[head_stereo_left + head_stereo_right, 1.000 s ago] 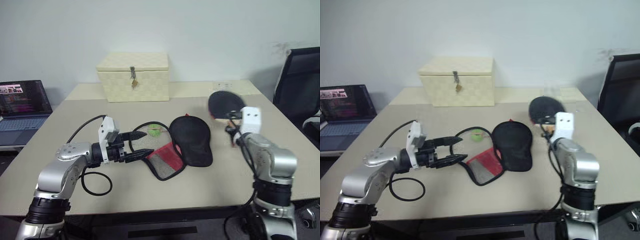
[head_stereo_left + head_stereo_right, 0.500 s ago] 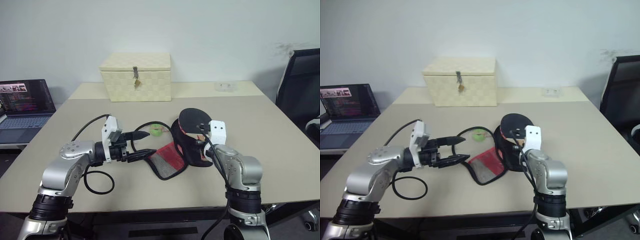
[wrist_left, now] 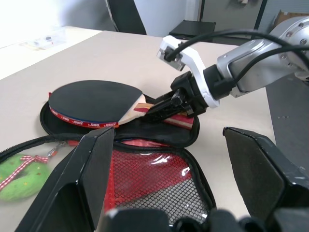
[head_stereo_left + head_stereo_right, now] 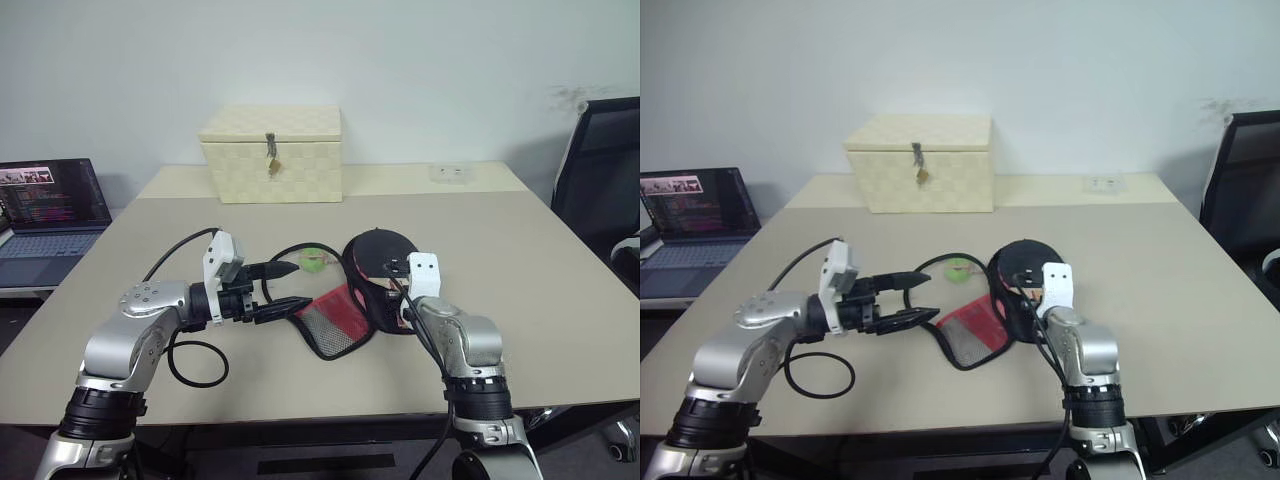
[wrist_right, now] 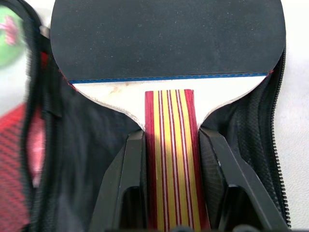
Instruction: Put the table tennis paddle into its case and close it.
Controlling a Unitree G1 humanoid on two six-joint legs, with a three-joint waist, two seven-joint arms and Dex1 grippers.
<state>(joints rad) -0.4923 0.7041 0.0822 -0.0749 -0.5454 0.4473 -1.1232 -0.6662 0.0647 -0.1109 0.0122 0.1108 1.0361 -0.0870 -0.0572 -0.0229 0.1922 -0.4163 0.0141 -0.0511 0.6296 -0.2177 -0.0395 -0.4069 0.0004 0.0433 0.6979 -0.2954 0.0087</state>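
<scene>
The right tool [image 3: 161,108], clamped on the paddle [image 3: 91,102] handle, has carried it from beside the case [image 3: 159,169] to just above its open half. Insertion follows. The left tool [image 4: 282,287] stays open beside the case.

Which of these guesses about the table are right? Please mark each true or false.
1. The right tool grips the table tennis paddle by its handle. True.
2. The case is zipped shut. False: it lies open, its red mesh flap folded out.
3. The left tool holds the green ball. False: its fingers stand open, and the ball lies on the table.
4. The cream box is closed. True.
5. The paddle lies beside the laptop. False: it is over the open case.
</scene>
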